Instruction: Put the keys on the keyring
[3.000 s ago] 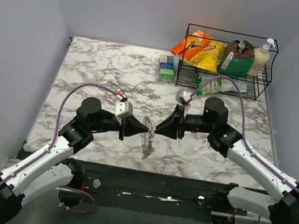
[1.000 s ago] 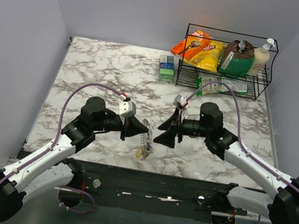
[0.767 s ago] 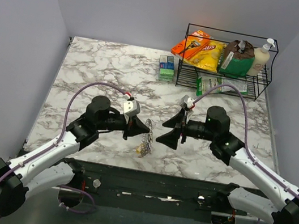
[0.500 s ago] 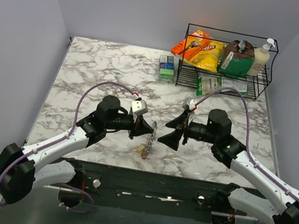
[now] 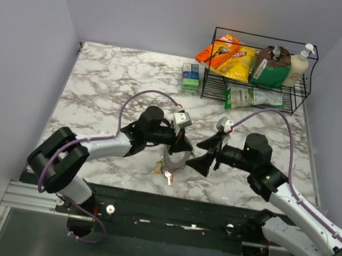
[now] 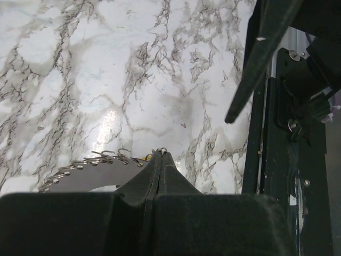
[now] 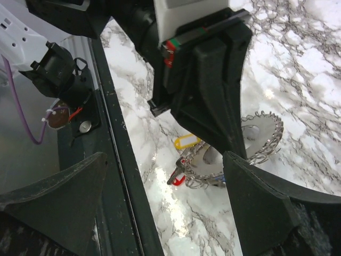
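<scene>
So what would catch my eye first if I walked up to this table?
Two black-tipped arms meet near the front middle of the marble table: the left gripper pinches shut on the keyring, a flat grey ring edged with wire loops, while the right gripper gapes open beside it. At the back right, a black wire rack holds bright snack bags.

Black wire rack [image 5: 265, 37] (green carton [image 5: 191, 77] beside it) blocks the marble worktop's [image 5: 107, 78] far right corner; far left lies open.
</scene>
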{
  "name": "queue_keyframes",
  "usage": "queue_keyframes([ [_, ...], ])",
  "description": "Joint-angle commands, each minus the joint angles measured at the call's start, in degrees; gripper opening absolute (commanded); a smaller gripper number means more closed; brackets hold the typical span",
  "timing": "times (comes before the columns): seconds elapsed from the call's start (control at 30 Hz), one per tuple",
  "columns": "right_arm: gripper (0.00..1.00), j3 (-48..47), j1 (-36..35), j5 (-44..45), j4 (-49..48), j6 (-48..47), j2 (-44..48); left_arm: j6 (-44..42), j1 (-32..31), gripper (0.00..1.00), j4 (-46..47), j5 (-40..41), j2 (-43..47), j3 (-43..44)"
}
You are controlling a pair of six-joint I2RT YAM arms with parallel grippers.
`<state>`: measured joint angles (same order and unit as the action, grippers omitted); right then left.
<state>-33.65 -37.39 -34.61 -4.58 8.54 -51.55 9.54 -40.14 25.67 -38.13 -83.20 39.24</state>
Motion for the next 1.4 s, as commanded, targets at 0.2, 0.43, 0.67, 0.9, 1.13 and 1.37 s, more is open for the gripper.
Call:
queue_keyframes([
  [0.2,0.97,2.0,0.5,3.6,2.3,0.5,3.2,5.9,-2.4,0.21,8.1,-0.2,-12.9,8.3],
  [0.43,0.98,0.8,0.5,4.2,3.6,0.6,5.1,8.2,-2.4,0.48,6.1,0.6,-17.5,12.4],
  [0.67,1.0,-2.3,0.6,6.7,7.5,-0.2,8.7,8.6,-2.0,0.8,6.2,4.7,-12.0,11.3],
  [0.9,1.0,-6.9,0.5,8.1,11.3,-1.3,9.4,13.0,0.8,0.99,3.2,5.9,-2.8,9.5],
  [1.13,1.0,-10.2,0.5,12.4,14.7,-1.7,11.6,12.0,1.2,0.99,-2.4,19.7,12.3,4.3],
  [1.37,1.0,-11.7,0.5,15.7,15.0,-1.5,12.2,11.7,1.3,0.99,-21.7,46.7,24.5,7.9],
])
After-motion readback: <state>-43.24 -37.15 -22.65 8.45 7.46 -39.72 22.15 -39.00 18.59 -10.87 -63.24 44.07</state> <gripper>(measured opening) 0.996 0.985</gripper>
